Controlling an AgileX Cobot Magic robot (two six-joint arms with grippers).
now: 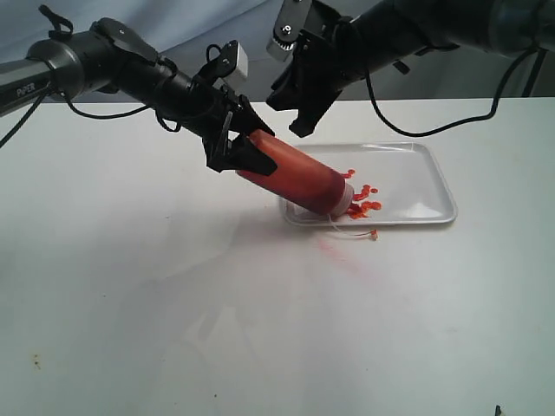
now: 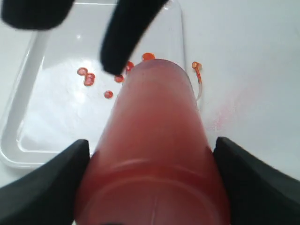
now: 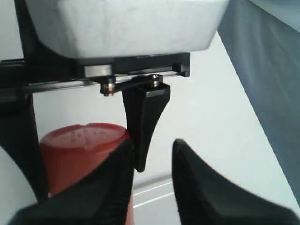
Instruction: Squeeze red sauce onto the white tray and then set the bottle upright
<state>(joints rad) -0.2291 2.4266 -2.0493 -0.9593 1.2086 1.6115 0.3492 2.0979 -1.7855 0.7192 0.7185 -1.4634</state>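
Already red sauce (image 1: 364, 198) dotted the white tray (image 1: 408, 173); the left gripper (image 1: 247, 146) clamped the bottle (image 1: 299, 178), tilted and not yet upright, the right gripper (image 1: 295, 114) parted and empty.

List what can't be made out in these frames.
- The bottle nozzle: hidden behind the bottle's body in the left wrist view; too small in the exterior view to tell whether sauce is flowing.
- The red sauce: unseen in the right wrist view, behind the right gripper's fingers and the bottle base.
- Bottle base: cut off by the left wrist view's edge.
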